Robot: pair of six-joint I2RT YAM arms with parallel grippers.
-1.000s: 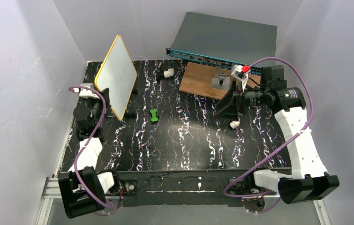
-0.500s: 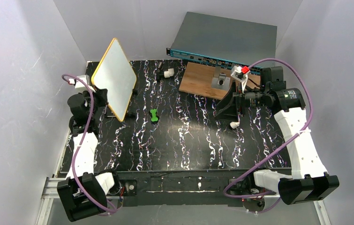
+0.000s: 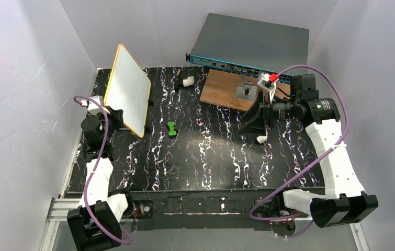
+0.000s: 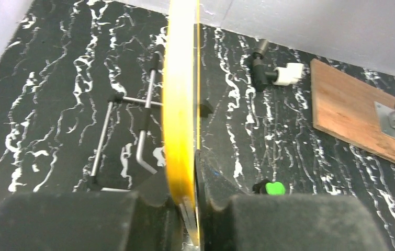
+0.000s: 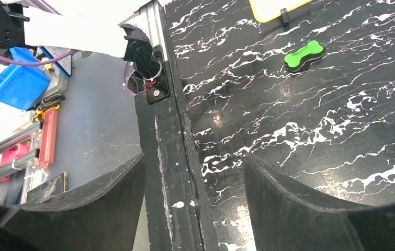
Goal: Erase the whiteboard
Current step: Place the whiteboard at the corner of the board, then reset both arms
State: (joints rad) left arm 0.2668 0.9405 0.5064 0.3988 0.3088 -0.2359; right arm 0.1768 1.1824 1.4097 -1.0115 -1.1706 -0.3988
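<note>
The black marbled table [image 3: 211, 157] carries all items. A grey rack unit [image 3: 252, 39] lies at the rear edge. The whiteboard [image 3: 128, 89] is at the rear left, raised off the table and tilted, its white face showing no marks in the top view. The left gripper [image 3: 115, 116] clamps its lower yellow rim; in the left wrist view the rim runs edge-on between the closed fingers [image 4: 153, 196]. A brown wooden board [image 3: 224, 89] lies at the rear right. Beside it, the right gripper [image 3: 251, 119] has its fingers [image 5: 289, 204] spread wide, holding nothing. A wire stand [image 4: 143, 120] lies flat behind the whiteboard. A green bone-shaped piece [image 3: 171, 128] lies near mid-table.
</note>
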